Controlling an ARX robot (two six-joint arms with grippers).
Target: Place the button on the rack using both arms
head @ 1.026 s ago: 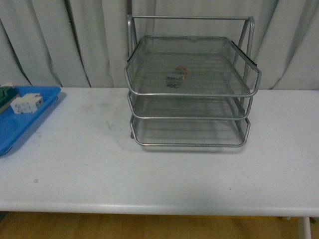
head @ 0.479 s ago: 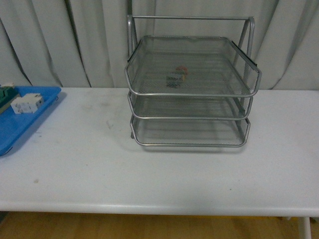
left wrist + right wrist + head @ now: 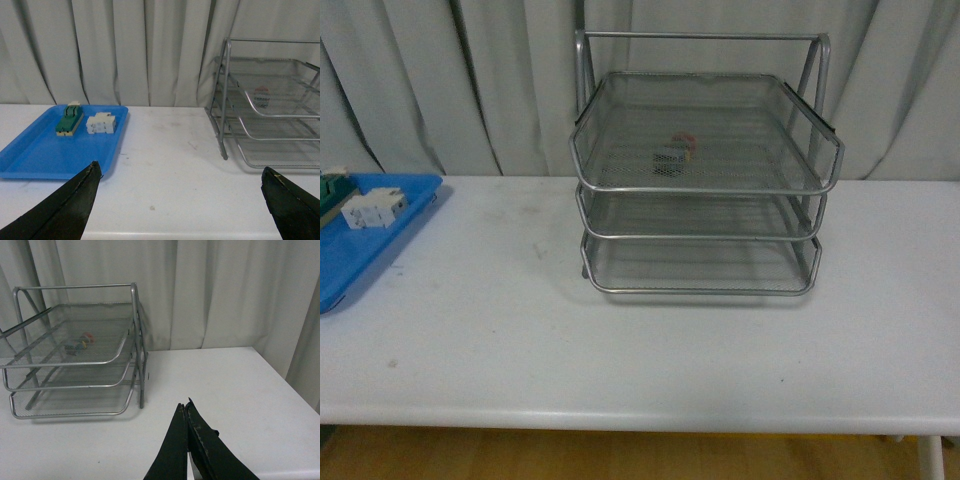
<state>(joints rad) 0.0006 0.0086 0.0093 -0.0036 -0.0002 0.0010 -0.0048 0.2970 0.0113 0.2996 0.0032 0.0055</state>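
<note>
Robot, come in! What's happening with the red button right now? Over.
Left gripper open, empty. Right gripper shut, empty. Button in middle tier of rack. Nothing in the way.

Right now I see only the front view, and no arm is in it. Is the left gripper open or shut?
Observer: Open. The left wrist view shows the left gripper with its fingers wide apart, holding nothing.
Operator: And the right one?
Observer: The right gripper is shut and empty, above the white table beside the silver wire-mesh rack.
Operator: What is cut off at my left edge?
Observer: A green-and-beige block, lying on the blue plastic tray next to the white terminal block.
</note>
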